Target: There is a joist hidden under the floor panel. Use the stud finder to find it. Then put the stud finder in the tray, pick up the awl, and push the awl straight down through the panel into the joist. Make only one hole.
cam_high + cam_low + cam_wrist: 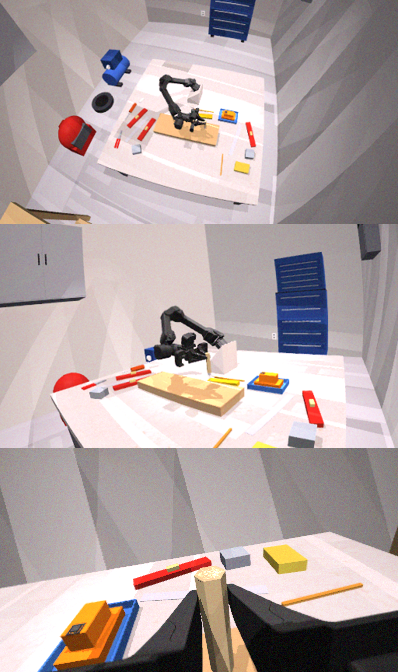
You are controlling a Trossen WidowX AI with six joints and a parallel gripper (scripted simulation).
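Note:
My gripper (204, 124) (207, 358) (212, 593) is shut on the awl's pale wooden handle. The awl (208, 365) (211, 575) is close to upright in the exterior view, with its thin metal tip down and clear of any surface. The tan floor panel (165, 124) (229, 397) (244, 654) lies flat below the gripper, with the arm's shadow on it. Whether the tip is over the panel or behind its back edge is hard to tell. The orange stud finder (228, 113) (269, 378) (89, 624) sits in the blue tray (227, 121) (268, 390) (131, 617). No hole can be made out in the panel.
A yellow block (206, 116) (224, 381) and a pencil lie behind the panel. A white block (229, 356) stands by the arm's base. A red level (250, 134) (312, 408) (172, 572), a grey block (249, 154) (235, 557) and another yellow block (242, 167) (285, 558) lie right. Red levels (146, 129) lie left.

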